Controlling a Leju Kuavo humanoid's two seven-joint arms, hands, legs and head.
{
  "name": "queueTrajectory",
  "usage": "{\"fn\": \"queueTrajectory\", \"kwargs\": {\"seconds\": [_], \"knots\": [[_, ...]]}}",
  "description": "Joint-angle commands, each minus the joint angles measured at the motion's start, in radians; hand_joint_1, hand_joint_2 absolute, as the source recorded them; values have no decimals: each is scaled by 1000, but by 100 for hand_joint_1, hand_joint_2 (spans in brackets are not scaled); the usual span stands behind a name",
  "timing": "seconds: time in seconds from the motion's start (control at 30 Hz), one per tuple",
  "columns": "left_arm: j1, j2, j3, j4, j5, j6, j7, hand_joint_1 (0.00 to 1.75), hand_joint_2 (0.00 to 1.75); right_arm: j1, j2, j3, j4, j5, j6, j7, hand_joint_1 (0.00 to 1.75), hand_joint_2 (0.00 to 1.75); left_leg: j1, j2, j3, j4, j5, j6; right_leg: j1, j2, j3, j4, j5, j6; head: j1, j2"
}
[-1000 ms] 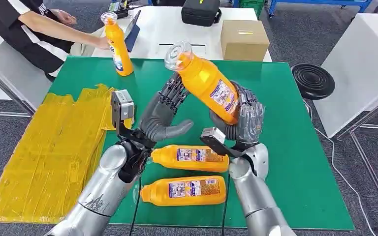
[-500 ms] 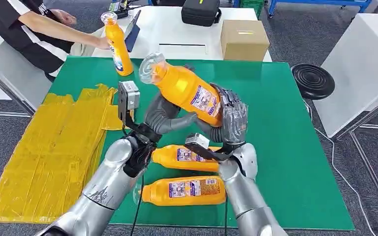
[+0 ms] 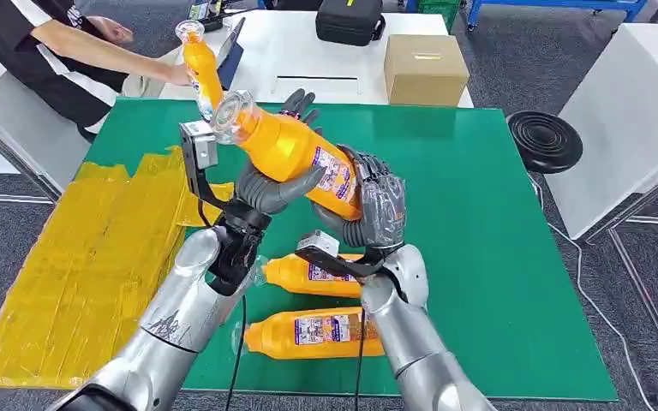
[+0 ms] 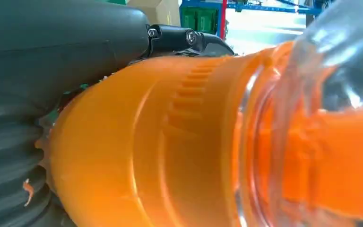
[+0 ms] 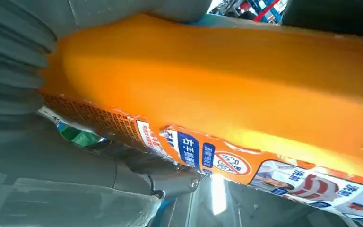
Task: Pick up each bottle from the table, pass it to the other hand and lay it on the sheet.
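Held bottle: orange plastic bottle with a clear cap and printed label (image 3: pixel 296 157), raised above the green table mat (image 3: pixel 480 223), tilted with cap toward the far left and base toward the near right; seen close as an orange ribbed shoulder in the left wrist view (image 4: pixel 170 142) and as an orange flank with label in the right wrist view (image 5: pixel 227 99).
Left hand: grey many-fingered left hand (image 3: pixel 276 175) open against the bottle's upper body, thumb across the near side, fingertips (image 3: pixel 300 104) showing beyond the far side.
Right hand: grey right hand with a clear covering (image 3: pixel 375 204) clasped round the bottle's lower end, fingers curled over the label.
Lying bottles: second orange bottle (image 3: pixel 296 274) flat on the mat just under the right wrist, partly hidden; third orange bottle (image 3: pixel 308 332) flat nearer the front edge, cap to the left.
Standing bottle: fourth orange bottle (image 3: pixel 201 67) at the mat's far left edge, touched by a person's hand (image 3: pixel 176 75).
Sheet: crumpled yellow plastic sheet (image 3: pixel 77 257) spread left of the mat, bare of bottles.
Beyond the mat: brown cardboard box (image 3: pixel 425 68) and black bag (image 3: pixel 349 20) on a white table (image 3: pixel 291 51); black round stool (image 3: pixel 544 139) to the right.
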Motion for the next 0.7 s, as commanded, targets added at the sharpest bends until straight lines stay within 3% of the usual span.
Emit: {"fn": "queueTrajectory", "kwargs": {"seconds": [0.03,0.33,0.37,0.4,0.7], "knots": [[-85,-6,0,1,5,12,10,0,175,-32,-12,103,124,-7,3,15,175,175,3,0,1,1,-1,-6,2,0,2,-1,0,-3,0,0],[-91,-11,-14,23,3,15,12,0,175,-41,-12,111,134,-6,3,31,175,175,3,-2,3,0,-1,-8,2,-2,4,-2,-1,-3,0,0],[-92,-12,-18,26,3,15,12,10,175,-42,-12,106,133,-4,3,32,175,175,2,-2,1,0,-1,-6,2,-2,3,-1,0,-3,0,0],[-92,-11,-26,25,2,12,10,175,175,-41,-12,99,132,0,3,32,175,175,3,-2,3,0,-1,-8,3,-2,4,-1,-1,-3,0,0],[-74,7,-39,-10,-3,7,1,175,175,-27,-17,96,120,-28,3,26,175,175,2,-2,2,0,-1,-6,2,-2,3,-2,-1,-2,0,0]]}}
